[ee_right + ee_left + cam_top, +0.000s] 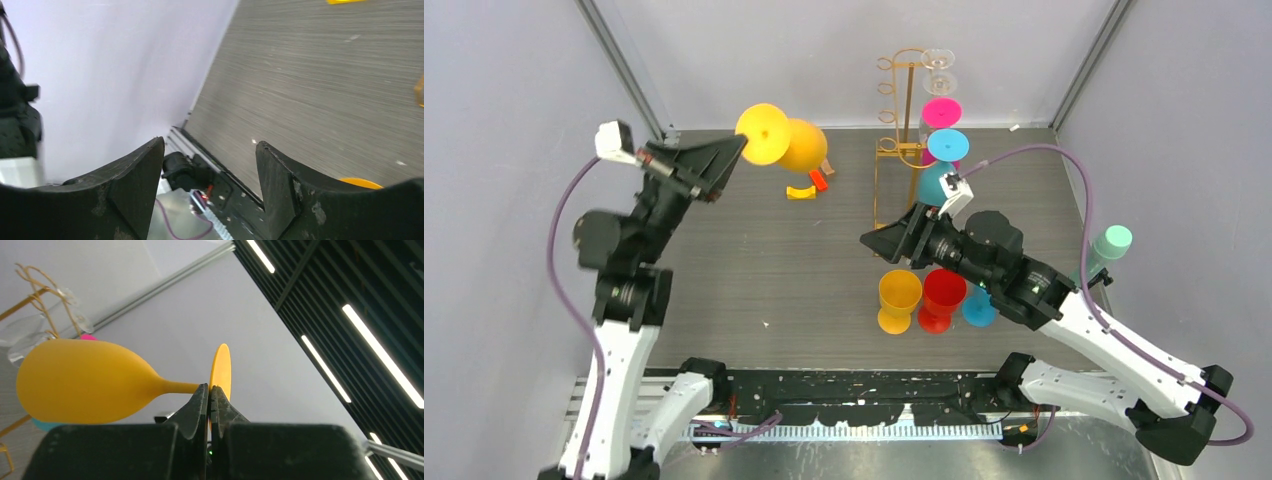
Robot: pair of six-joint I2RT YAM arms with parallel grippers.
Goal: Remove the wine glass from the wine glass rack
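Observation:
My left gripper point(740, 147) is shut on the stem of a yellow wine glass point(796, 143), right by its round foot. It holds the glass on its side in the air, left of the gold wire rack point(897, 110) and apart from it. The left wrist view shows the jaws point(209, 388) pinched on the stem, the yellow bowl point(80, 381) at left and the rack point(34, 296) behind. A clear glass point(939, 70), a pink one point(941, 112) and a blue one point(947, 145) hang on the rack. My right gripper point(871, 240) is open and empty point(210, 150), in the air near the rack.
A yellow glass point(899, 299), a red glass point(942, 297) and a blue glass point(977, 306) stand on the table under my right arm. A mint green glass point(1110, 245) is at the right wall. Small yellow and red pieces point(809, 186) lie below the held glass.

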